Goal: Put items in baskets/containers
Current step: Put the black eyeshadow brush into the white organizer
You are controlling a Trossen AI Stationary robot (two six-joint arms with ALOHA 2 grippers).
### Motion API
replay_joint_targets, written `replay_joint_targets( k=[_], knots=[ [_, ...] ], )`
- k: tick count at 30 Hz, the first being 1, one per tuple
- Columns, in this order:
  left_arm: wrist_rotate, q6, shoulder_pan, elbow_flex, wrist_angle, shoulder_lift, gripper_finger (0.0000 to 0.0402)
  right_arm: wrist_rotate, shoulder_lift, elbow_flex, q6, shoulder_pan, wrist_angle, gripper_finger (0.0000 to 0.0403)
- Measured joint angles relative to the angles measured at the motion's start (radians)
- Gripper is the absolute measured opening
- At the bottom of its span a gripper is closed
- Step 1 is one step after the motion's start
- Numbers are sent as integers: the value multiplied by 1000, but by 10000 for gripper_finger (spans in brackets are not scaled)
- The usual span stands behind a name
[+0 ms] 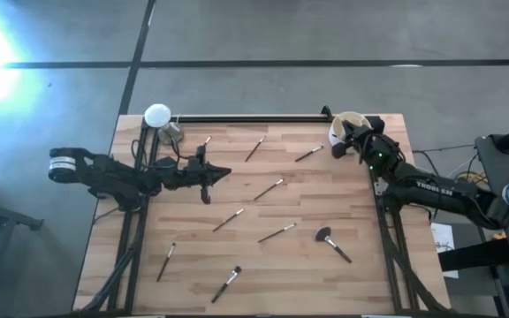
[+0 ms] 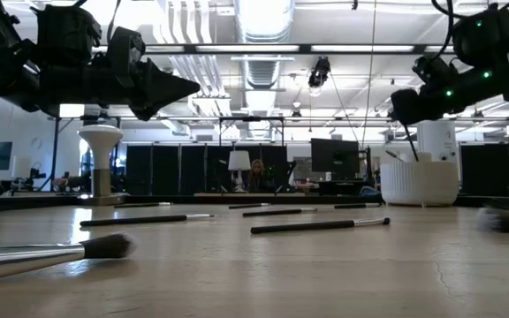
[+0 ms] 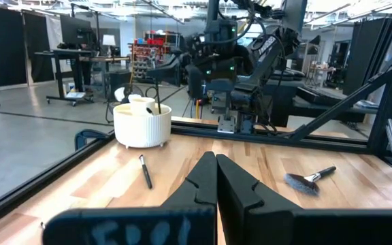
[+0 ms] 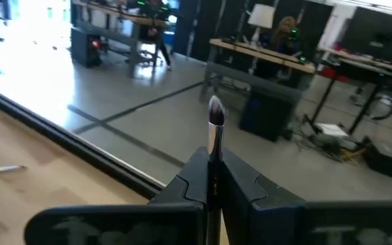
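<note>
**Both grippers closed; right one pinching a brush above the cup**

The right gripper's fingers (image 4: 250, 187) are clamping a thin makeup brush (image 4: 215, 129), its bristle tip sticking up past the fingertips. The right gripper (image 1: 353, 137) is hanging at the table's far right corner, directly over the cream-white cup (image 1: 343, 122), which is sitting at that corner with brush handles already poking out of it (image 3: 141, 124). The left gripper (image 1: 222, 173) is hovering above the wooden table (image 1: 360, 283) at its left-centre, fingers pressed together on nothing (image 3: 216, 178).

Loose brushes are lying scattered across the boards: a fluffy-headed brush (image 1: 330, 243) near the right edge, others at mid-table (image 1: 269, 189), (image 1: 229, 219), (image 1: 277, 233), near the front (image 1: 166, 261), (image 1: 226, 283), and toward the back (image 1: 255, 148), (image 1: 308, 155). A flat white disc on a stand (image 1: 157, 116) is standing at the far left corner.
</note>
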Motion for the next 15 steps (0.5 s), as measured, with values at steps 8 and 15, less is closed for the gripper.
replay_joint_targets(
  k=[8,15],
  knots=[
    [0,3,0,0,0,0,0,-56,7,-39,18,-78,76,13],
    [1,11,0,4,0,0,0,-64,40,-80,58,-88,82,13]
  ],
)
